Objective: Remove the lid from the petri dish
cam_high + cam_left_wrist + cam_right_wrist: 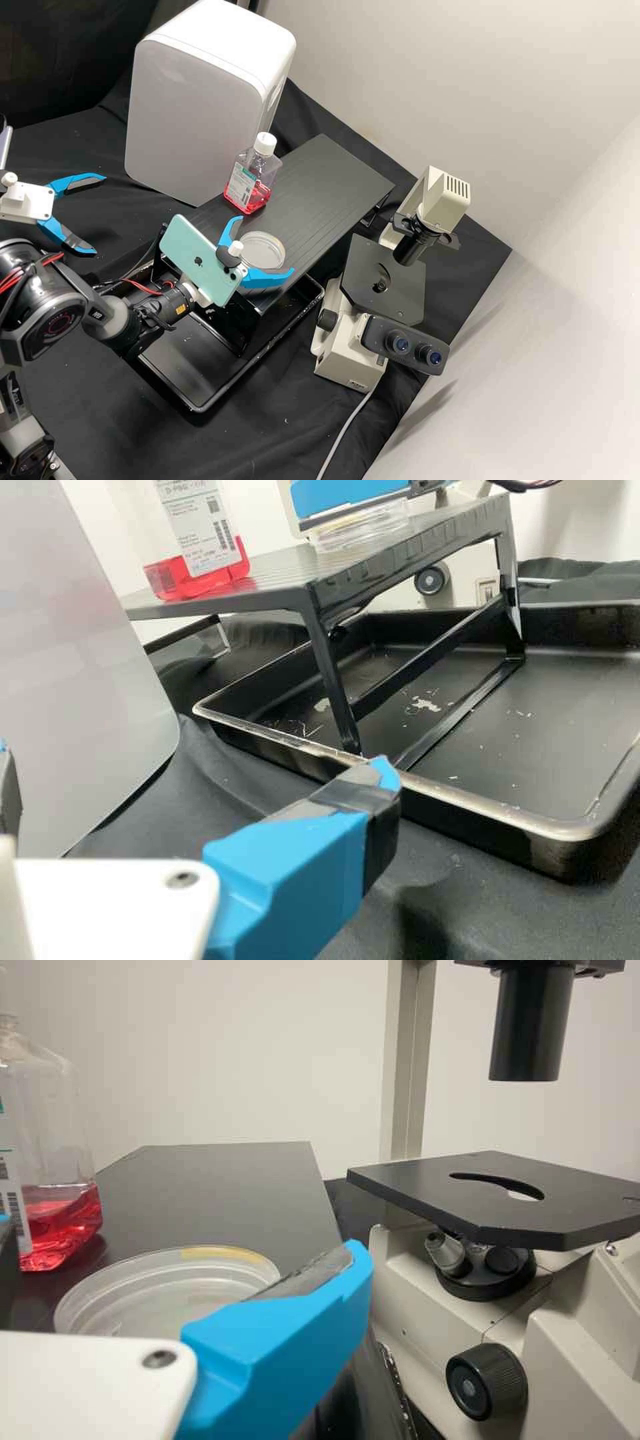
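On the raised black platform (333, 180), the open right gripper (261, 247) is set around the petri dish (264, 253), frame centre.
The dish lies between the spread fingers, lid on, nothing gripped. The left gripper (95, 213) is wide open and empty, far left.

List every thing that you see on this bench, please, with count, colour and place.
lidded round plastic petri dish: 1, clear, shelf's near end
square flask of red liquid: 1, clear, white cap, behind the dish
flat raised ribbed shelf: 1, black, in the tray
shallow rimmed tray: 1, black, on the bench
microscope: 1, cream and black, right of tray
boxy appliance: 1, white, behind the shelf
right claw: 1, blue, open around the dish
left claw: 1, blue, open, bench's left side
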